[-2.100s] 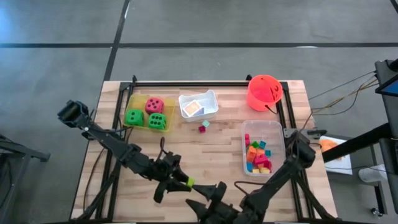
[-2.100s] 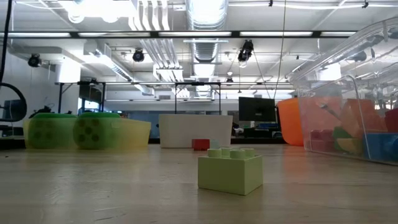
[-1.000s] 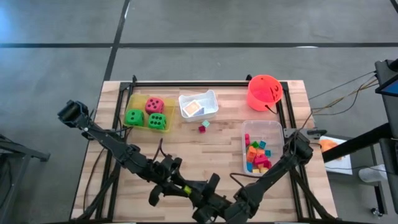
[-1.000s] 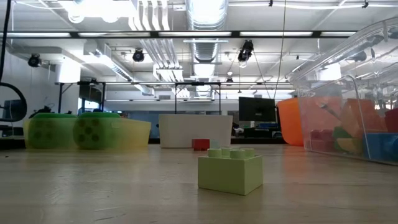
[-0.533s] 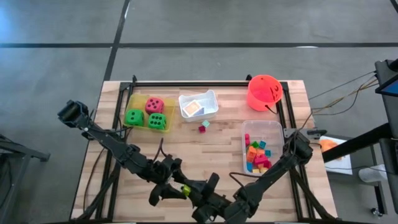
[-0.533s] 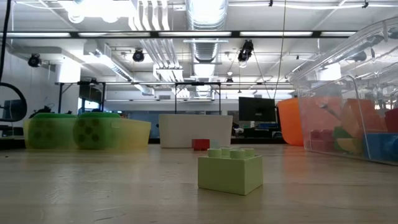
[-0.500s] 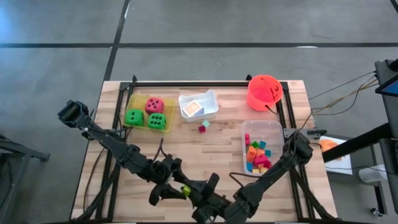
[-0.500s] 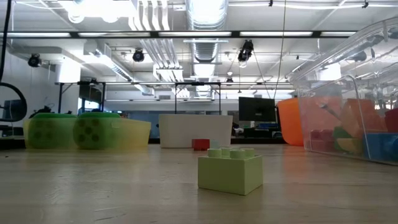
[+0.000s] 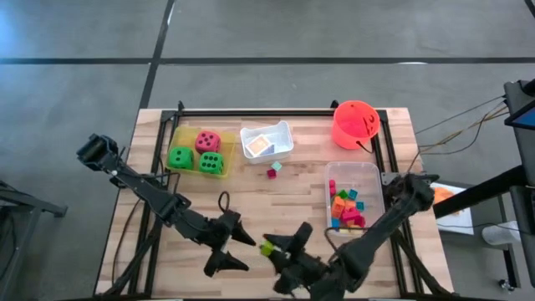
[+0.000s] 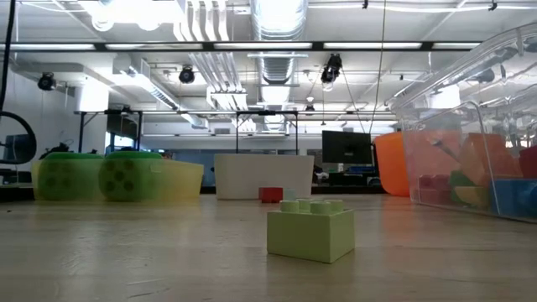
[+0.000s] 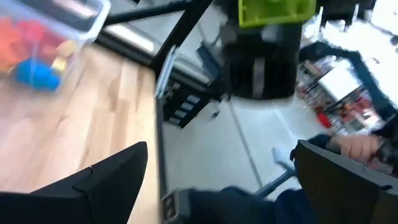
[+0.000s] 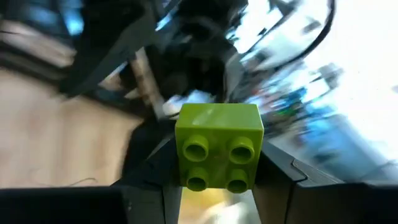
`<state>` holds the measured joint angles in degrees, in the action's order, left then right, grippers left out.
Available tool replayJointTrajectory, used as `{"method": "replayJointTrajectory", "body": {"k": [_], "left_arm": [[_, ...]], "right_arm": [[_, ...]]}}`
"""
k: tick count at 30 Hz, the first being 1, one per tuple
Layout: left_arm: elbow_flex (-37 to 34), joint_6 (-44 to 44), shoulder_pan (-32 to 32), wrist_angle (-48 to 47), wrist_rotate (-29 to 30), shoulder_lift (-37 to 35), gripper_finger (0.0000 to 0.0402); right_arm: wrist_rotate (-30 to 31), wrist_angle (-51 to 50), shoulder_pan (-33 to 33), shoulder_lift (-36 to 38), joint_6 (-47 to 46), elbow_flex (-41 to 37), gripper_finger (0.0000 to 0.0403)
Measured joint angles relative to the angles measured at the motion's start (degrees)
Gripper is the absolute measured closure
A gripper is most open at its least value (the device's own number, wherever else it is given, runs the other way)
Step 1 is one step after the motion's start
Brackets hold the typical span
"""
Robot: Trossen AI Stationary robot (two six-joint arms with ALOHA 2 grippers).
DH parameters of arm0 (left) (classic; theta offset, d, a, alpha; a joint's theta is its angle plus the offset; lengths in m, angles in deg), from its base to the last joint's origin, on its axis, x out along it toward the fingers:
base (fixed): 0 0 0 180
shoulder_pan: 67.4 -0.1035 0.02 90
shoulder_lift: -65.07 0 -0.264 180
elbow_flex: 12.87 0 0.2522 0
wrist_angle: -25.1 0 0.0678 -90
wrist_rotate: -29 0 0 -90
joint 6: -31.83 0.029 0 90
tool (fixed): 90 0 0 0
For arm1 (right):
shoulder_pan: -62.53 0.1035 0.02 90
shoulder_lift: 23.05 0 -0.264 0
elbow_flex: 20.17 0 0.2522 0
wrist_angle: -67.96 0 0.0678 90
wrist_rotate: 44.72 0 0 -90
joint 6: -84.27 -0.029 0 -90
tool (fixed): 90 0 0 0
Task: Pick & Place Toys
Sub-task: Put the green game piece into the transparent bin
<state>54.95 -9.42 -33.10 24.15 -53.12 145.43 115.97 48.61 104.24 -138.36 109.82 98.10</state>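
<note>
two robot arms, each with one claw: left claw [image 9: 236,252], right claw [image 9: 278,247]. one lime green brick [image 9: 267,248] at right claw. three dice in yellow tray [image 9: 177,136]: two green dice [image 9: 180,157], one pink-red die [image 9: 207,140]. one card [image 9: 260,146] in white tray [image 9: 284,134]. three small loose bricks [image 9: 273,170] on bench [image 9: 251,201]. clear tray [image 9: 374,191] holds pile of multicoloured bricks [image 9: 345,210], too many to count. one orange-red bucket [image 9: 355,124].
</note>
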Motion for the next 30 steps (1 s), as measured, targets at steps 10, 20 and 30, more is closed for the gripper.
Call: {"method": "replayJointTrajectory", "body": {"k": [10,20,30], "left_arm": [[0.0,-0.15,-1.13,-11.37,1.95,-1.38,0.0009],[0.0,3.94,-3.99,-22.79,2.04,-1.4,0.0009],[0.0,8.28,-4.4,-22.6,4.56,-1.42,0.0009]], "right_arm": [[-24.51,-61.82,-2.07,14.49,-59.62,-0.06,0.0267],[-39.31,-84.38,-4.45,22.84,-74.33,-4.47,0.0267],[-48.88,-79.16,-9.81,37.67,-78.17,-25.03,0.0267]]}}
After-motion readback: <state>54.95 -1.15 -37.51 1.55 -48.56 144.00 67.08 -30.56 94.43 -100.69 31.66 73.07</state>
